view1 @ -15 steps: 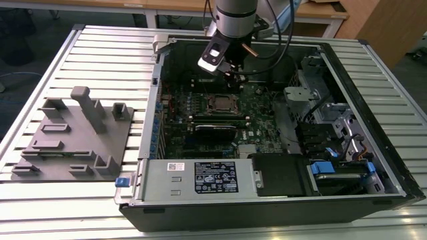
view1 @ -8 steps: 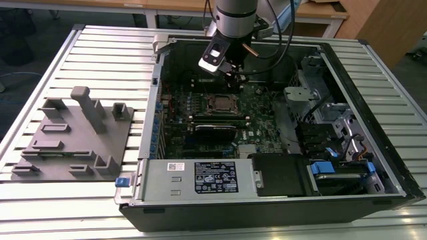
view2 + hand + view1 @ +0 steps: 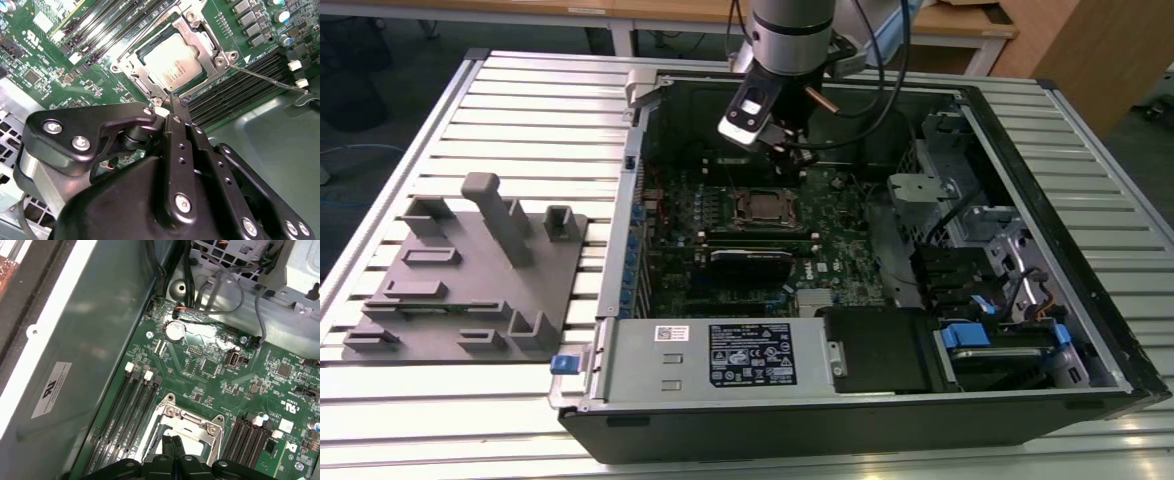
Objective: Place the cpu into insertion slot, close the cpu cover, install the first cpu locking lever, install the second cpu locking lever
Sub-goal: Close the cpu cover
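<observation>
The cpu [image 3: 172, 62] lies flat in the insertion slot [image 3: 141, 52], its dull silver top facing up. The cpu cover [image 3: 134, 75] is down over it, and the frame plate borders the chip on all sides. A thin wire locking lever [image 3: 270, 79] runs out from one corner of the socket and across the memory slots [image 3: 235, 95]. Whether it is latched cannot be told.

The gripper [image 3: 173, 100] has its two black fingers [image 3: 181, 135] pressed together, with nothing between them. In the second wrist view their joined tip stands at the edge of the cover, just off the chip and not over its middle. Contact with the frame plate cannot be made out.

In the exterior view the cpu sits near the centre of the green motherboard [image 3: 847, 245]. The gripper hangs at about one o'clock from it, close above the board. A black card [image 3: 750, 262] lies at six o'clock from the chip, and the grey power supply [image 3: 720, 352] further out on the same line. All of this is inside the open computer case [image 3: 854, 440]. A grey fixture plate [image 3: 460, 285] rests on the slatted table [image 3: 494, 420] at nine o'clock, well apart from the case.
</observation>
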{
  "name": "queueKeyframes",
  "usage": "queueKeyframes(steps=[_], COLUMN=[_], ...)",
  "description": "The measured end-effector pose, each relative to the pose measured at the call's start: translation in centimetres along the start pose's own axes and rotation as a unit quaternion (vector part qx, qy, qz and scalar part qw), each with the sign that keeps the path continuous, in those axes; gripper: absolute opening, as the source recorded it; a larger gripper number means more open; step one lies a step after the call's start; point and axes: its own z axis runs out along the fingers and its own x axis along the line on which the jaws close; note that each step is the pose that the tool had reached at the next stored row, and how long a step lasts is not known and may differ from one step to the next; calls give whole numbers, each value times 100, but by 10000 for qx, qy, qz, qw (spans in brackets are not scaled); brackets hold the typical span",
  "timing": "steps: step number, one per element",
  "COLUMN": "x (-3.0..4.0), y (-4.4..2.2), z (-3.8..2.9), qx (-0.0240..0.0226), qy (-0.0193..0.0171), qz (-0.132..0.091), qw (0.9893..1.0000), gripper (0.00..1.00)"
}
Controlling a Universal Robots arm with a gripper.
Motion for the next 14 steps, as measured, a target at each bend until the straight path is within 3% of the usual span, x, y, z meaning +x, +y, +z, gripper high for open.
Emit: queueKeyframes(steps=[9,14], x=[0,0], y=[0,0], z=[0,0], qx=[2,2], qy=[31,32], qz=[-381,-399], qw=[9993,9992], gripper=[10,10])
